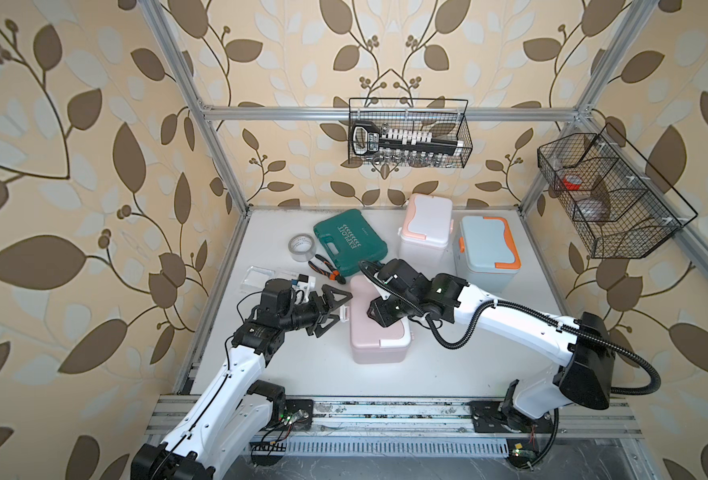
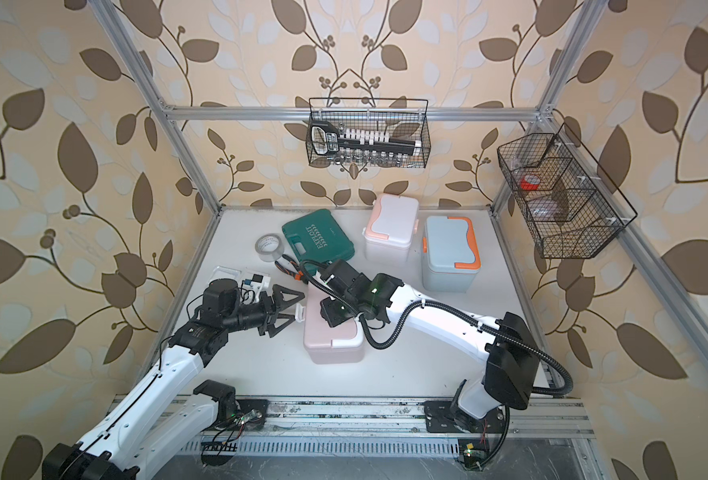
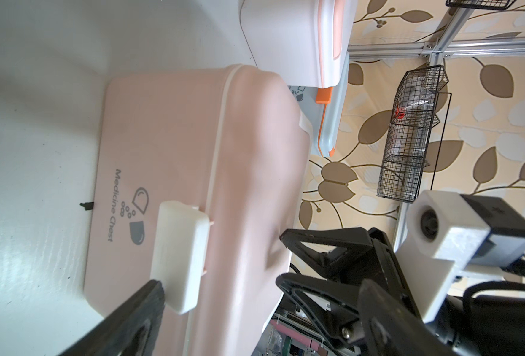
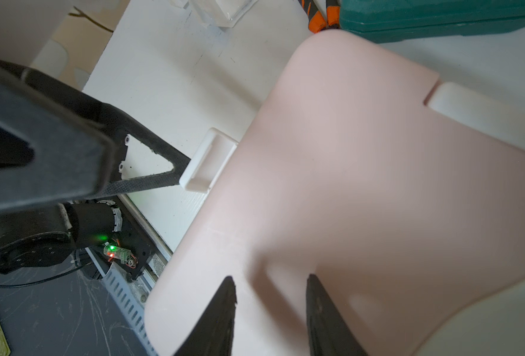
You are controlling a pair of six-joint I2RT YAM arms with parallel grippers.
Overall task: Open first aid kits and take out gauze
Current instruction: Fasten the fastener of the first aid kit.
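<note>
Bright, soft daylight; wide-angle bowing at edges; blurred close foregrounds in wrist views.

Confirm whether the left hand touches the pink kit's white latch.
Touching. Right wrist view shows a fingertip of the left hand butted against the white latch, no gap between.

Surface: white tabletop [image 1: 302, 374], bare at my near edge.
Centre: I note the pink first aid kit [image 1: 375, 336].
Far right: white-peach kit [image 1: 425, 226] and blue-orange kit [image 1: 485, 249], side by side.
Far left: green tool case [image 1: 350, 245], tape roll [image 1: 302, 247], pliers [image 1: 325, 270], clear gauze packet [image 1: 256, 277].
</note>
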